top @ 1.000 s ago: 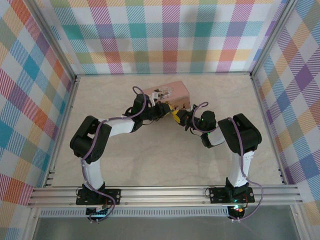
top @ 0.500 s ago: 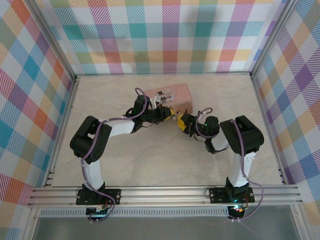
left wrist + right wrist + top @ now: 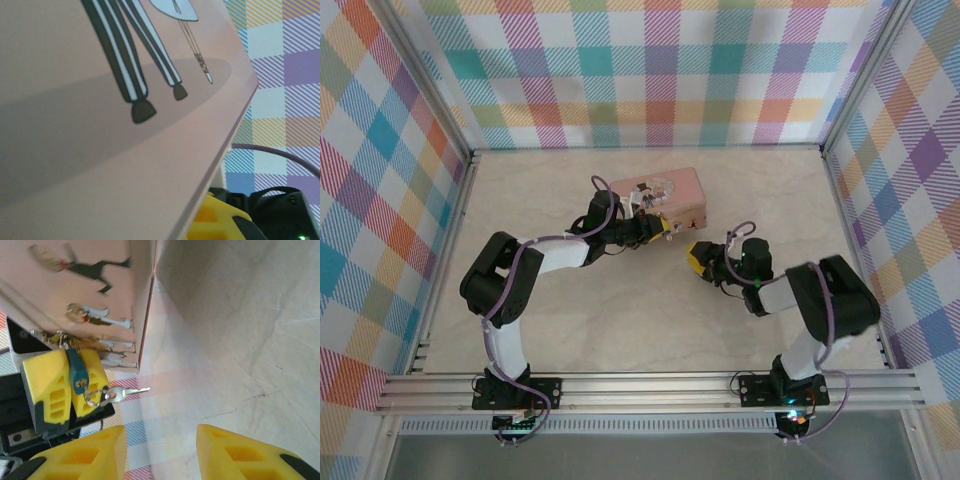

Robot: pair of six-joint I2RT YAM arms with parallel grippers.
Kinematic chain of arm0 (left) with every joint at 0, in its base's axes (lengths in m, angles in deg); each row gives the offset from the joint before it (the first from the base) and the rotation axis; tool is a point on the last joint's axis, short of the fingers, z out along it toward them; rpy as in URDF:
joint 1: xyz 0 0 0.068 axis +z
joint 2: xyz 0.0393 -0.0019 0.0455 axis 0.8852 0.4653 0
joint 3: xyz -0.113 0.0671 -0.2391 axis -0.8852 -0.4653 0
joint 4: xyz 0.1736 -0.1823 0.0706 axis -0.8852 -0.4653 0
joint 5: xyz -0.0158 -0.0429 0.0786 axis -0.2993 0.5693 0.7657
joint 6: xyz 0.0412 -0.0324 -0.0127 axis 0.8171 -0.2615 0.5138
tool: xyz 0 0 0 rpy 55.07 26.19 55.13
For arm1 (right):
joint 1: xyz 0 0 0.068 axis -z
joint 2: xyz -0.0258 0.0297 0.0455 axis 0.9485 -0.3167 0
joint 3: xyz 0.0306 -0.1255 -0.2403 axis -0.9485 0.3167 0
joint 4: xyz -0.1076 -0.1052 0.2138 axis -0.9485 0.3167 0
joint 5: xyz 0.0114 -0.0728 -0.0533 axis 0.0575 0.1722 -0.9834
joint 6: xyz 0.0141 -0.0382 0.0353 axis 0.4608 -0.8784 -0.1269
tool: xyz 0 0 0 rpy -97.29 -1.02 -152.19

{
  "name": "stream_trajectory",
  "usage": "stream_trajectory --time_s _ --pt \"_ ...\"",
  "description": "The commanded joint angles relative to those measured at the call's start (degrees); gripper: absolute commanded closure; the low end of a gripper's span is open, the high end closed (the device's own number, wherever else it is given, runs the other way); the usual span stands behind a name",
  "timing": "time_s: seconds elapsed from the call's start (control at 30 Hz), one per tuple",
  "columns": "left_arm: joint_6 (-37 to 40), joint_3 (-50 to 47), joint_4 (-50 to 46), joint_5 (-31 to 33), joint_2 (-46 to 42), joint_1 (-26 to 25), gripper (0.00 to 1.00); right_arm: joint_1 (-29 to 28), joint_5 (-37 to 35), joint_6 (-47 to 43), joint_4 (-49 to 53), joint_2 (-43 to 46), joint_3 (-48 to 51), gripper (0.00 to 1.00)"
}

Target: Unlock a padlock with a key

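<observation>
The left gripper (image 3: 660, 228) sits against the near side of the pink picture tin (image 3: 665, 190). Its jaws are clamped on the padlock (image 3: 76, 371), whose blue-teal part shows between the 2 yellow fingers (image 3: 47, 390) just beside the tin's wall, and a ring (image 3: 94, 397) through that part carries a small silver key (image 3: 125, 391) that juts sideways. The right gripper (image 3: 696, 256) is over the counter (image 3: 620, 320) near the tin's near right corner, apart from both the tin and the left gripper, its jaws apart with nothing between them.
</observation>
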Motion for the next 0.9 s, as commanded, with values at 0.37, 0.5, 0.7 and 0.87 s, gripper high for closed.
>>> stream_trajectory --time_s 0.37,0.5,0.7,0.87 --pt "-0.5 -0.4 1.3 -3.6 -2.7 0.3 0.99 -8.8 -18.3 -43.7 63.7 15.9 -22.6 0.55" --pt "-0.9 0.1 1.1 -3.9 -2.5 0.3 0.99 -10.5 -22.7 -49.3 69.1 13.3 -28.1 0.56" --pt "-1.1 0.3 0.7 -4.2 -2.7 0.3 0.99 -13.4 -28.5 -56.5 73.8 9.8 -34.2 0.59" --pt "-1.2 0.4 0.5 -4.4 -2.9 0.3 0.99 -15.4 -32.0 -60.3 76.2 7.2 -38.2 0.58"
